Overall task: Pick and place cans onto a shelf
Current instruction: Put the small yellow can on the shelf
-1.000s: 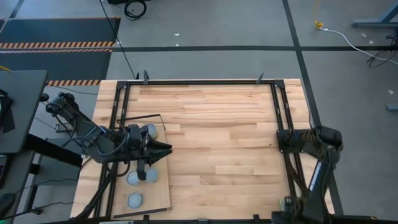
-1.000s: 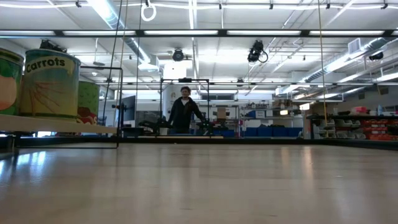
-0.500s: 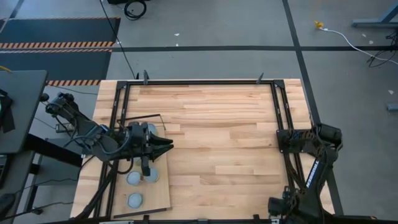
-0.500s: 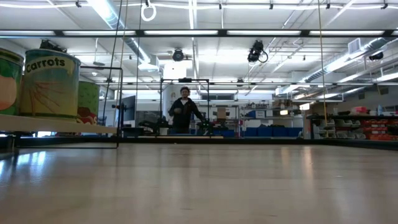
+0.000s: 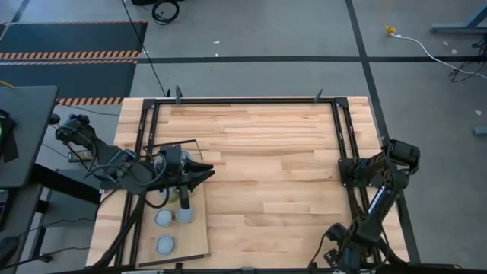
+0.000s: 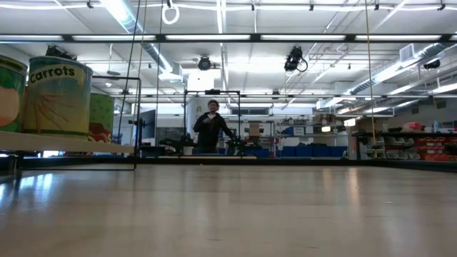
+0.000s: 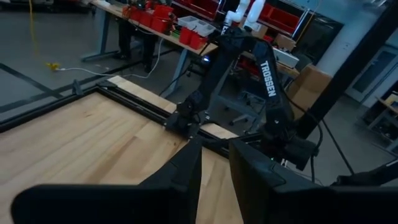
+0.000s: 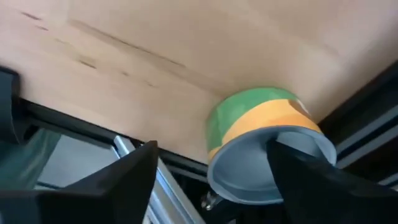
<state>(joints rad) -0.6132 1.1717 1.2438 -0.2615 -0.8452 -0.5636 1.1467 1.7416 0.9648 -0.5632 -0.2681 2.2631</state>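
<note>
The shelf (image 5: 196,232) is a pale board at the table's left with a black wire frame (image 5: 171,144) at its far end. Several silver-lidded cans stand on it, such as the can (image 5: 163,218) and the can (image 5: 165,245). The low view shows a "Carrots" can (image 6: 57,96) on the board (image 6: 64,143). My left gripper (image 5: 204,172) hovers over the shelf's right edge, empty, with a narrow gap between its fingers (image 7: 186,174). My right gripper (image 8: 211,174) is wide open at the table's near right corner, beside a green-and-orange can (image 8: 249,124). My right gripper has one finger (image 8: 311,174) in front of the can's lid rim (image 8: 249,165). I cannot tell whether it touches. The can stands on the tabletop by the black edge frame.
A black metal frame (image 5: 346,137) runs around the tabletop. The middle of the planked table (image 5: 274,167) is bare wood. A person (image 6: 211,128) stands far behind the table in the low view.
My left gripper has moved toward the table's far edge over the shelf, away from the cans below it. My right arm has folded down toward the table's near right corner, toward the green-and-orange can.
</note>
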